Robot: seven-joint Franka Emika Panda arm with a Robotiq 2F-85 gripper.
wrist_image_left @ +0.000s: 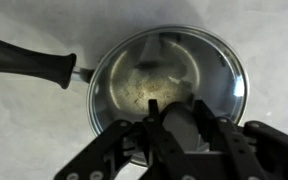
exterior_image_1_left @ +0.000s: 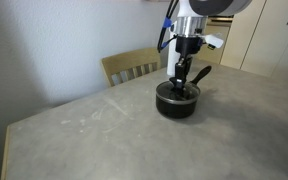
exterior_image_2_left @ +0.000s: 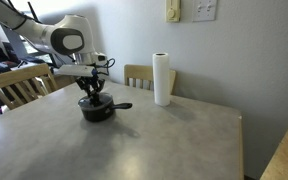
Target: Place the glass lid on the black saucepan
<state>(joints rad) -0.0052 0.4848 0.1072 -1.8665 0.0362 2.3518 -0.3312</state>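
Observation:
The black saucepan [exterior_image_1_left: 177,103] stands on the grey table in both exterior views [exterior_image_2_left: 97,110], its long black handle [wrist_image_left: 29,60] pointing away from the pan. The glass lid [wrist_image_left: 144,75], clear with a thin metal rim, lies over the pan's opening in the wrist view. My gripper [exterior_image_1_left: 182,75] hangs straight down over the pan's centre, also in an exterior view [exterior_image_2_left: 91,88]. Its fingers [wrist_image_left: 174,115] are closed round the lid's small centre knob, which they mostly hide.
A tall white paper-towel roll [exterior_image_2_left: 162,80] stands at the table's far edge, apart from the pan. Wooden chairs [exterior_image_1_left: 134,65] [exterior_image_2_left: 19,85] sit behind the table. The table's front edge [exterior_image_1_left: 44,150] lies well away from the pan.

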